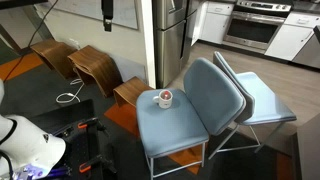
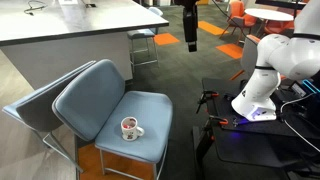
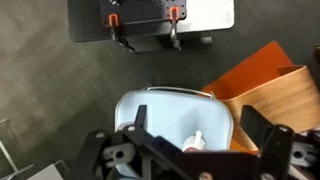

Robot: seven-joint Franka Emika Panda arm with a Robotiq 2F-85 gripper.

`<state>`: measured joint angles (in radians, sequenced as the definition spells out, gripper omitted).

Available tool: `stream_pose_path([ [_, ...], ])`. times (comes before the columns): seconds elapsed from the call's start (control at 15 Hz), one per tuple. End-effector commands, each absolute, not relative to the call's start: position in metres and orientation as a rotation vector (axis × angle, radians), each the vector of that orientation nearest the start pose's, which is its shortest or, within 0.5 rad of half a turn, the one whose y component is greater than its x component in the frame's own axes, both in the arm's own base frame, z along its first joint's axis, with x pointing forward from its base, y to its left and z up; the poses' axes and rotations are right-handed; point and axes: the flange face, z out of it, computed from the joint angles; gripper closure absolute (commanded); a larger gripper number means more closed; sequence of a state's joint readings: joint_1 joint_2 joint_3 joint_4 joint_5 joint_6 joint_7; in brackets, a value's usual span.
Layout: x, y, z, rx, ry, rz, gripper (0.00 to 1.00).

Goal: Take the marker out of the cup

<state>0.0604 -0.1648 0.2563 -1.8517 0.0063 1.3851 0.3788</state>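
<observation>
The small whitish cup (image 1: 165, 98) with a dark reddish mark stands near the middle of a blue chair seat (image 1: 180, 125); it shows in both exterior views (image 2: 130, 128). In the wrist view the cup (image 3: 193, 147) is low in the frame with its handle (image 3: 198, 134) sticking out, pale and blurred. My gripper (image 3: 195, 116) is open and empty, its two dark fingers spread wide, high above the seat (image 3: 160, 110). In an exterior view the gripper (image 2: 191, 38) hangs from the top edge, well above and behind the chair.
A second blue chair (image 1: 262, 100) is nested behind the first. Curved wooden stools (image 1: 95, 65) and a small wooden table (image 1: 130, 92) stand beside the chair. A long counter (image 2: 70, 35) runs behind it. My white robot base (image 2: 262, 80) stands on a black cart.
</observation>
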Motion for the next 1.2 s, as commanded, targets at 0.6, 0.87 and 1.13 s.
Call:
stream_pose_path([
  [0.6,0.448,0.156,0.565,-3.245,0.116,0.454,0.0],
  [0.87,0.458,0.153,0.559,-3.241,0.082,0.477,0.0],
  [1.13,0.504,0.138,0.521,-3.257,-0.166,0.446,0.0],
])
